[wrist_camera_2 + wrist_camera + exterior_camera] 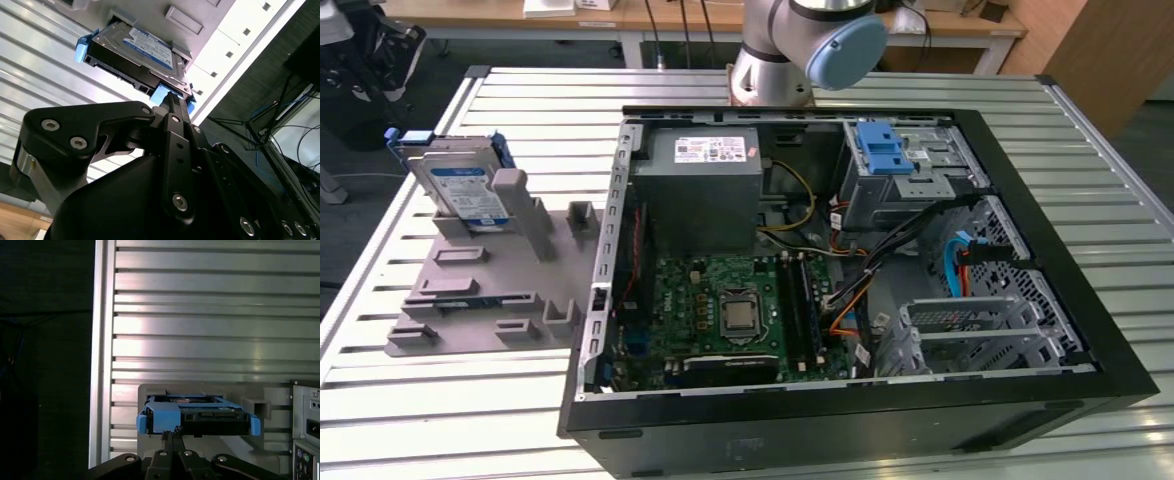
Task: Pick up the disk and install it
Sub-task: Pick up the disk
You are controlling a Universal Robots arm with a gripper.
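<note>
The disk (460, 185) stands on edge in a grey slotted holder (480, 290) on the slatted table, at the exterior view's left. Its blue-and-white label faces out and a blue frame runs around its edges. In both wrist views the disk (145, 47) (200, 415) lies just beyond the tips of my gripper (172, 97) (172, 434). The black fingers are pressed together with nothing between them. They are lined up with the blue frame, and I cannot tell whether they touch it.
An open black computer case (854, 250) lies beside the holder, with motherboard, grey power supply (700, 190) and cables inside. A drive cage with a blue clip (887, 150) sits at its far corner. The arm's base (781, 60) stands behind the case. The case's back panel (307, 430) borders the holder.
</note>
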